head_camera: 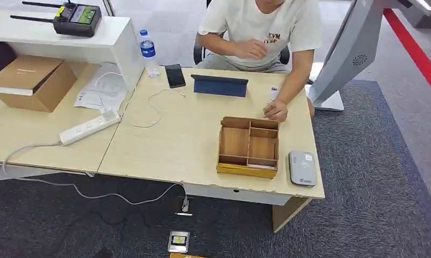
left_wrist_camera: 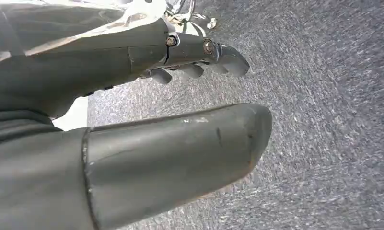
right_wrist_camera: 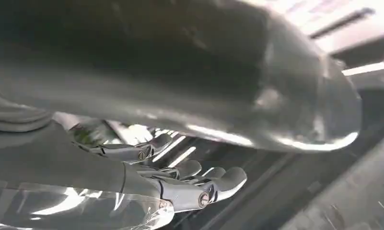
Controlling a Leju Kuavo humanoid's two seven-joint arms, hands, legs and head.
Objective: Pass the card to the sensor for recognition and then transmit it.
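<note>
Grey carpet floor, light wooden table at centre. Grey card sensor lies flat near the table's front right corner, just beside the wooden divided tray. Seated person's hand rests at the tray's far edge; a small white item by it is too small to tell whether it's the card. Blue tablet stand, black phone, water bottle, white power strip further back. Left hand over carpet, fingers apart, holding nothing. Right hand likewise spread, empty; surroundings blurred.
</note>
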